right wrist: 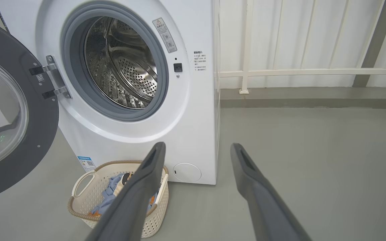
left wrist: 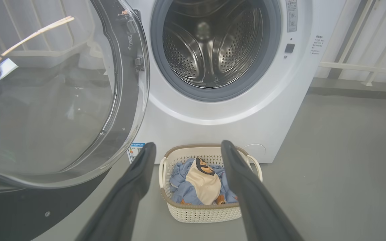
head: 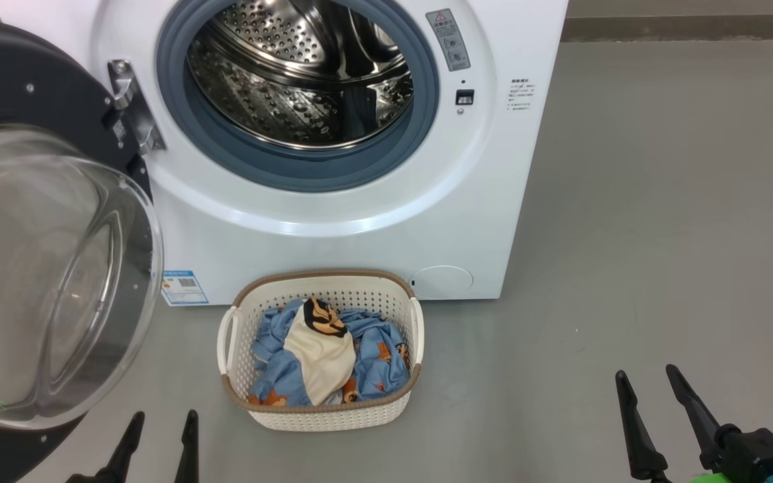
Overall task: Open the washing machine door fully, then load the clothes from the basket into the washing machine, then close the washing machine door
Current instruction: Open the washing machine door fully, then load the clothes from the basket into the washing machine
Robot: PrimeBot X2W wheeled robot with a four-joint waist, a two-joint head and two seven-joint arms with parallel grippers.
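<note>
The white washing machine (head: 359, 221) stands with its round black-rimmed door (head: 44, 268) swung wide to the left, glass bowl facing me; the steel drum (head: 302, 74) looks empty. In front of it on the floor sits the cream basket (head: 323, 352) holding the clothes (head: 323, 355): light-blue bear-print pieces under a cream-white one. My left gripper (head: 162, 422) is open at the lower left, short of the basket. My right gripper (head: 648, 379) is open at the lower right, well to the basket's right. In the left wrist view the basket (left wrist: 206, 211) lies between the open fingers (left wrist: 136, 177).
The open door (left wrist: 55, 100) juts out over the floor on the left, close to my left gripper. Grey floor (head: 661, 235) spreads to the right of the machine. A white railing (right wrist: 313, 72) and a low kerb run behind on the right.
</note>
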